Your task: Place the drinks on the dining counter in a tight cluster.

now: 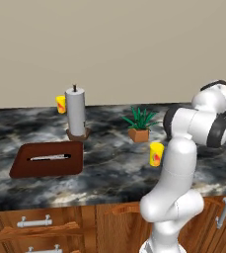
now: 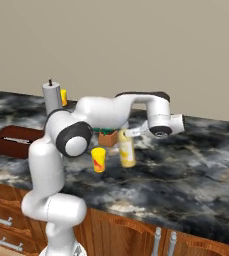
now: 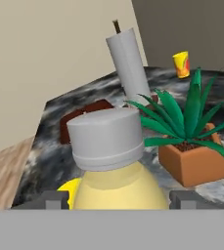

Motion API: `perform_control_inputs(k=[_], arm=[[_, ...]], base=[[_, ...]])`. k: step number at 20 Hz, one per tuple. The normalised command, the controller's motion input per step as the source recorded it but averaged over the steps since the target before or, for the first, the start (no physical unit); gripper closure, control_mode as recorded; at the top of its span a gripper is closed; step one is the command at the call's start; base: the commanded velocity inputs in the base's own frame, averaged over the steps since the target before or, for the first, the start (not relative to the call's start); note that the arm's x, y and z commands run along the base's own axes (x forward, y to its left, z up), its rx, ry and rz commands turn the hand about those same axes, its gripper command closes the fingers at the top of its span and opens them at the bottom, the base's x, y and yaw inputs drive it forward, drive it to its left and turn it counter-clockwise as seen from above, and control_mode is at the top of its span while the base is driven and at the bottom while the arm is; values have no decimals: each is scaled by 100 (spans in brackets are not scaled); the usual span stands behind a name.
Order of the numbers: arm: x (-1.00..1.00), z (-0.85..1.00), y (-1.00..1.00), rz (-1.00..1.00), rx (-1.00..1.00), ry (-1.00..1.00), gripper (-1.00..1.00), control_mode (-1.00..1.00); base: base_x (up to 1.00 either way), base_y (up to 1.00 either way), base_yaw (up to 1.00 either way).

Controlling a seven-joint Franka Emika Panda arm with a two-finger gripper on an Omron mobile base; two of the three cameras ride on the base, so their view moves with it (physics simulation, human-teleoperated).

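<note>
The yellow juice bottle (image 2: 127,151) with its white cap (image 3: 107,138) stands upright on the dining counter (image 2: 186,165), just right of a small yellow cup (image 2: 99,159). My gripper (image 2: 131,132) reaches in sideways at the bottle's neck and is open. In the hand view the gripper (image 3: 118,200) has a dark fingertip (image 3: 50,200) on either side of the bottle's shoulder, with a small gap to each. The bottle (image 3: 116,190) is close to the camera.
A potted green plant (image 3: 191,146) (image 1: 140,126) stands just behind the bottle. Farther left are a paper-towel roll (image 1: 75,111), a second yellow cup (image 1: 60,104) near the wall, and a brown board (image 1: 48,159) with a utensil on it. The nearer yellow cup (image 1: 156,154) stands by my arm.
</note>
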Motion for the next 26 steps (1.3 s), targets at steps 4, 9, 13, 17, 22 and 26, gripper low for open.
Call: perform_control_inputs(k=[4,9,13,17,22,26], arm=[[-1,-8,1,-7,1,-24,100,-100],[22,-28,7,-1,0,-8,100,-100],[4,-12,1,-1,0,0,100,-100],[0,-12,3,-3,0,0,100,-100],[-36,-31,17,0,9,-1,100,-100],[-46,-13,26,0,9,-11,100,-100]], base=[[0,0,0],[0,0,0],[0,0,0],[0,0,0],[0,0,0],[0,0,0]])
